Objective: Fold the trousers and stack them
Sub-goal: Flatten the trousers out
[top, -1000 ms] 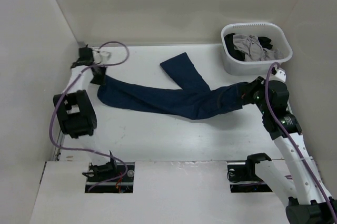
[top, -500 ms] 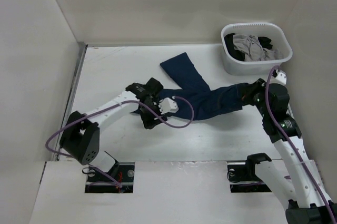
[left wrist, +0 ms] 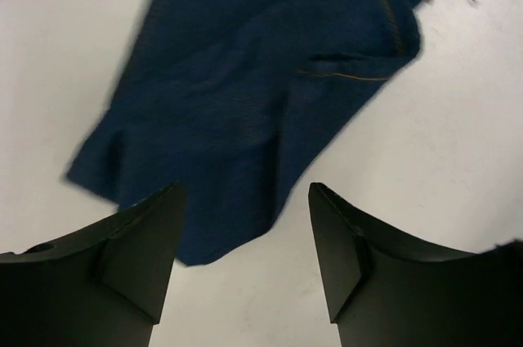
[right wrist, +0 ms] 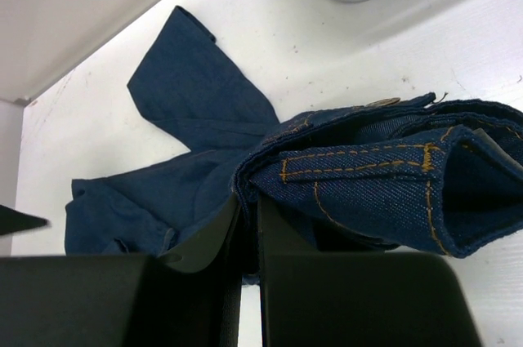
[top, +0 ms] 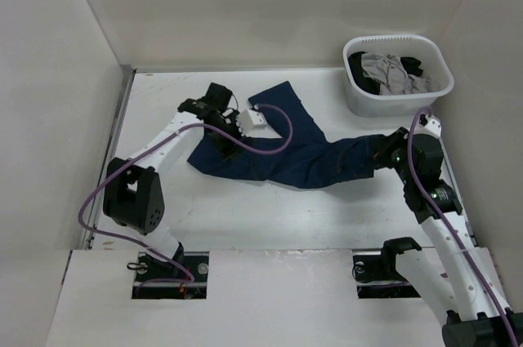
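the right gripper (right wrist: 249,220) sits at the 3 o'clock side of the table (top: 245,216), its jaws pressed together on the waistband end of the trousers (top: 286,159). in its wrist view the denim with orange stitching bunches up right over the fingers.

from that grip the trousers run flat across the table toward 9 o'clock, so the long axis lies 3 to 9. the hem of the nearer leg ends at about 9 o'clock. the left gripper (left wrist: 245,196) hangs over that hem with its jaws apart and nothing between them. in its wrist view the blue cloth lies under the gap and spreads ahead of the fingertips toward 12 o'clock. the left arm is clearly the nearer one to this loose end. a fold would probably need that claw to drop onto the hem and carry it along the axis toward 3 o'clock.

farther back, the second leg (top: 278,106) splays off toward 11 o'clock, apart from the first.

at the far 1 o'clock corner stands a white basket (top: 398,39) with grey and black garments (top: 392,69) in it. it is just beyond the right gripper and not touching the trousers.
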You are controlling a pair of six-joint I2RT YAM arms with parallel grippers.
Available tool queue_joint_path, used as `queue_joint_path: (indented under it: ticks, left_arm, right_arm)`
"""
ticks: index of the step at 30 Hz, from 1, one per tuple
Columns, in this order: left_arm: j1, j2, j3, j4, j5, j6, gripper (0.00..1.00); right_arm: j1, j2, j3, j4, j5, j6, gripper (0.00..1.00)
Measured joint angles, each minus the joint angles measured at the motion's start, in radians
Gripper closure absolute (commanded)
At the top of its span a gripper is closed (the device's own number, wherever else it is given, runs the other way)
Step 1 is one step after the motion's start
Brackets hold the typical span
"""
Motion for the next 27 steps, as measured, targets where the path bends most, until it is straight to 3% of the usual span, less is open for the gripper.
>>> queue_joint_path:
  ticks: [5, 19, 20, 23, 24, 27]
  left_arm:
    - [-0.090, 0.034, -0.074, 0.016, 0.012, 0.026, 0.35]
    - [-0.116, 0.226, -0.054, 0.129, 0.059, 0.000, 0.38]
    - [-0.119, 0.234, -0.054, 0.129, 0.066, -0.005, 0.42]
    - [-0.132, 0.246, -0.050, 0.125, 0.077, -0.019, 0.84]
    - [-0.132, 0.246, -0.048, 0.120, 0.077, -0.024, 0.92]
    - [-0.131, 0.244, -0.035, 0.093, 0.065, -0.036, 1.00]
  right_arm:
    - [0.000, 0.004, -0.021, 0.020, 0.000, 0.005, 1.00]
    - [0.000, -0.018, -0.057, 0.024, 0.000, 0.014, 1.00]
    - [0.000, -0.022, -0.058, 0.024, 0.000, 0.015, 1.00]
    - [0.000, -0.037, -0.061, 0.022, 0.000, 0.015, 1.00]
    - [-0.001, -0.042, -0.064, 0.021, 0.000, 0.015, 1.00]
    - [-0.001, -0.053, -0.068, 0.015, 0.000, 0.015, 1.00]
